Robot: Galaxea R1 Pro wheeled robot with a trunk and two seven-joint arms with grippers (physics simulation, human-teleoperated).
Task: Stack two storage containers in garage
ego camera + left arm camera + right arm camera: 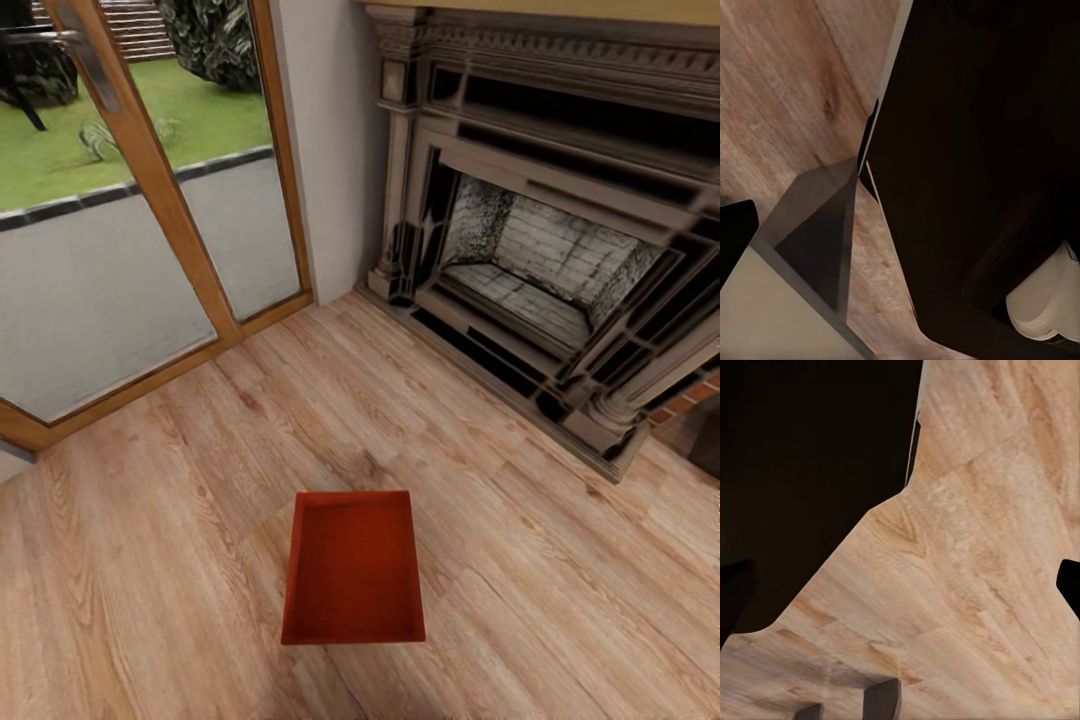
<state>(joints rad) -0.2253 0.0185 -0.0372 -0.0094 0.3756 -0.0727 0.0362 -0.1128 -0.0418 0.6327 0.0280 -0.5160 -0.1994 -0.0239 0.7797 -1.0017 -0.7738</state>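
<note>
In the living room, an orange-red open-top storage container (353, 568) sits empty on the light wood plank floor (150, 520), low in the middle of the head view. My right gripper (900, 589) hangs open over bare planks, its dark fingertips (1069, 585) at the two sides of the right wrist view, with nothing between them. In the left wrist view, one dark fingertip (735, 234) of my left gripper (900, 232) sits far out at the picture's edge. The other is lost against the robot's dark body (975, 150). Nothing is held.
A dark carved fireplace (540, 250) with a brick-lined hearth stands at the right and juts onto the floor. Wood-framed glass doors (130, 230) to a patio and lawn fill the left. A white wall strip (335, 140) separates them. Open planks surround the container.
</note>
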